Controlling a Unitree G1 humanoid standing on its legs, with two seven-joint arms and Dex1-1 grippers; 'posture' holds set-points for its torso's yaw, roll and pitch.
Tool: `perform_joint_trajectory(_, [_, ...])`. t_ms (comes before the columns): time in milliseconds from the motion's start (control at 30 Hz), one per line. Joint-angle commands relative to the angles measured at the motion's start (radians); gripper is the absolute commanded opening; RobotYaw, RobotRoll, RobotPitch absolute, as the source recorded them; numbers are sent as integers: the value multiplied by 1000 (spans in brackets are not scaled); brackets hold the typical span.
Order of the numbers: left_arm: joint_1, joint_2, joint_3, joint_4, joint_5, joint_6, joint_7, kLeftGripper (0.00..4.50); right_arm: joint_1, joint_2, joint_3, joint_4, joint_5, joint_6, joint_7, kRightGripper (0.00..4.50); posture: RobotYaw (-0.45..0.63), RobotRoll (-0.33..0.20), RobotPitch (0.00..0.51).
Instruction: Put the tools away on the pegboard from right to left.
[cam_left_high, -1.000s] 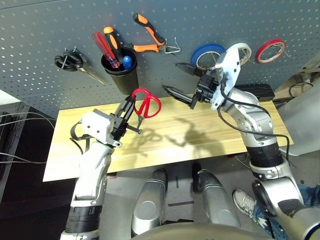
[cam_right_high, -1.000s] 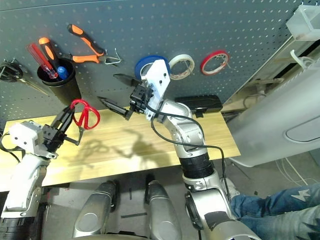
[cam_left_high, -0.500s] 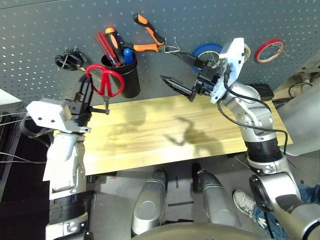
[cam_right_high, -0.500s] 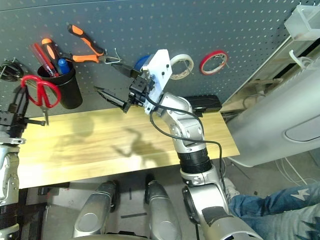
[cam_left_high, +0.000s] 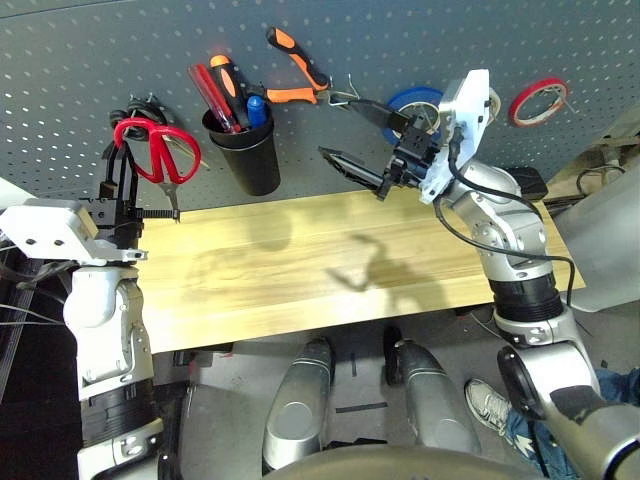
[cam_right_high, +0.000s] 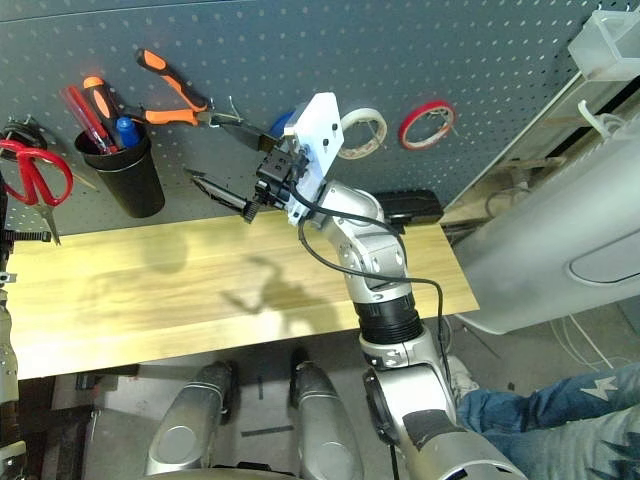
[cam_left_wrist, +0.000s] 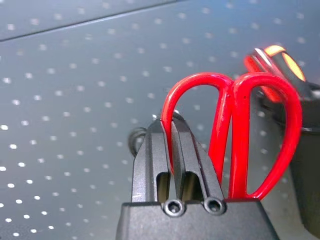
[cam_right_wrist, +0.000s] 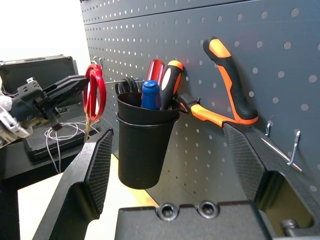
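My left gripper (cam_left_high: 122, 152) is shut on one loop of the red-handled scissors (cam_left_high: 156, 150), held upright against the far left of the pegboard (cam_left_high: 400, 40), just in front of a hook. In the left wrist view the fingers (cam_left_wrist: 152, 150) pinch the left loop of the scissors (cam_left_wrist: 232, 145). On the pegboard, the orange-and-black pliers (cam_left_high: 300, 70) hang from a hook, the blue tape roll (cam_left_high: 415, 100) hangs to their right, and the blue-handled screwdriver (cam_left_high: 255, 108) stands in the black cup (cam_left_high: 245, 150). My right gripper (cam_left_high: 352, 135) is open and empty, raised near the blue tape.
Black-handled scissors (cam_left_high: 135, 108) hang behind the red ones. Red and orange screwdrivers (cam_left_high: 215, 85) share the cup. A white tape roll (cam_left_high: 490, 98) and a red tape roll (cam_left_high: 540, 100) hang at the right. The wooden table (cam_left_high: 300, 270) lies below; a black box (cam_left_high: 525, 182) sits at its back right.
My left arm has swung left and up, carrying the red scissors from over the table's middle to the pegboard's left end. The right gripper has risen slightly and stays open.
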Motion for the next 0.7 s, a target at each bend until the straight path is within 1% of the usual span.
perform_joint_trajectory(33, [3,10,-8,23,5,-6,-6,21,2,3,13,1,4,-1,6,4500,188,0,247])
perform_joint_trajectory(200, [-14,1,-10,43,-4,3,6,21,4,2,13,-4,3,2,2,4500,181,0,248])
perform_joint_trajectory(333, [-25,0,-14,99,1,24,16,21,8,2,13,-11,3,3,-3,4500,178,0,248])
perform_joint_trajectory(467, [-36,7,1,152,29,24,56,21,9,2,13,-17,3,3,-6,4500,175,0,249])
perform_joint_trajectory(700, [-55,24,-2,208,26,39,70,21,8,1,13,-16,6,6,-6,4500,174,0,253])
